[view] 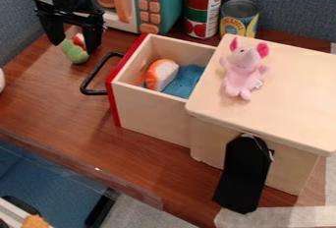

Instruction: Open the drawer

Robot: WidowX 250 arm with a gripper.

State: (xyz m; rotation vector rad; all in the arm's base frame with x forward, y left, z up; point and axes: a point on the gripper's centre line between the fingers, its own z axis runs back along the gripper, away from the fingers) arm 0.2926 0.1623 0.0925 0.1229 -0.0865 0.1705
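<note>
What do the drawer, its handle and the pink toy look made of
The drawer seems smooth, matte wood, given its pale, even sides. Its slim, bent black handle, faintly glossy, could be painted metal or hard plastic. The pink toy looks like soft plush, from its rounded, padded limbs.

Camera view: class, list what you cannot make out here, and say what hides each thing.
All in the camera view:
Drawer: its back end, hidden by the box.
Cloth: its far end, also hidden by the box.
Green toy: partly hidden by the gripper.
Microwave: its top, cut off by the top edge.
White thing: cut off by the left edge, so unidentifiable.
</note>
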